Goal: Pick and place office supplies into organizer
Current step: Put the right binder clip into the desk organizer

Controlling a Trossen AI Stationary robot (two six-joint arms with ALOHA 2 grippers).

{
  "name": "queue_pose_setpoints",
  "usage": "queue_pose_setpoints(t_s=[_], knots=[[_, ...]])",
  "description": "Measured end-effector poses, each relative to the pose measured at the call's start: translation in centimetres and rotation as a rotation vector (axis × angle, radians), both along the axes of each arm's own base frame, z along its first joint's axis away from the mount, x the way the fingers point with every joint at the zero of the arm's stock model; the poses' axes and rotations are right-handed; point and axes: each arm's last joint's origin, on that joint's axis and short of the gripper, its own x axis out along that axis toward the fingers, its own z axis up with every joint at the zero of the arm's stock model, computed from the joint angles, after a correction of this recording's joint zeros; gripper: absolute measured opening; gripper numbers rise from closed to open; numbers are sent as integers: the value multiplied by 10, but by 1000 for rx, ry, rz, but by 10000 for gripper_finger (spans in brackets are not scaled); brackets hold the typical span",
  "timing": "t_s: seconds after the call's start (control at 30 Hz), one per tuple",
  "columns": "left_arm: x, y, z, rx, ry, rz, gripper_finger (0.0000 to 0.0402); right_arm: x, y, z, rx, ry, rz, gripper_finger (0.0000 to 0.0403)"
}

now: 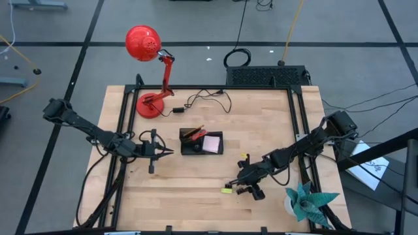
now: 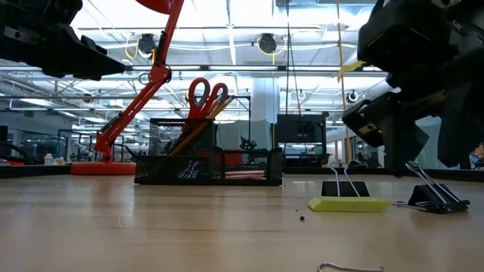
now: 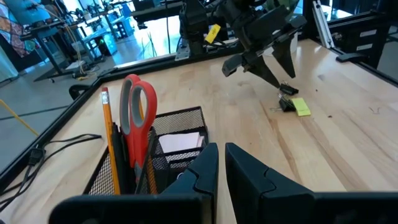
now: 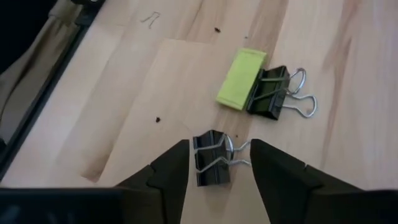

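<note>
From above, the organizer [image 1: 201, 142] sits mid-table, with the red-handled scissors [image 1: 193, 133] in its upright end and the pale sticky-note pad [image 1: 211, 143] in its flat section. The left tool [image 1: 163, 152] waits just beside it. The right tool [image 1: 250, 189] hangs low over the near right part of the table [image 1: 196, 196], by the small yellow-green piece [image 1: 226, 190].

At table height, two binder clips show — one [image 2: 346, 187] upright behind the yellow-green piece, one [image 2: 436, 198] lying to its side under the right arm.

The left wrist view shows the left tool's jaws narrow, nearly together, holding nothing. In the mesh compartment I count one pair of scissors, one orange pencil [image 3: 109, 140] clearly, and dark pens I cannot count.

The right wrist view shows the step in hand: picking up a clip. The right tool's jaws stand apart astride one binder clip [image 4: 210, 166], not yet gripping it; the second clip [image 4: 270, 92] touches the yellow-green piece. Next, I judge, it must close on the clip's body — then lift and carry it to the organizer.
</note>
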Motion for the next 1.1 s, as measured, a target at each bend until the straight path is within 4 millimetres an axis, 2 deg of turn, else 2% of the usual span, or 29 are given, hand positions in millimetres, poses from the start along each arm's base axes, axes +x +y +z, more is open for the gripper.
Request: queue_pose_setpoints(t_s=[0.17, 0.5, 1.1], knots=[[0, 0, 0, 0, 1, 0, 37, -1, 3, 0, 3, -7, 10, 148], [0, 0, -1, 0, 7, 1, 37, 3, 5, -19, -7, 33, 1, 106], [0, 0, -1, 1, 8, 1, 37, 7, 7, -14, -34, -58, 69, 5]])
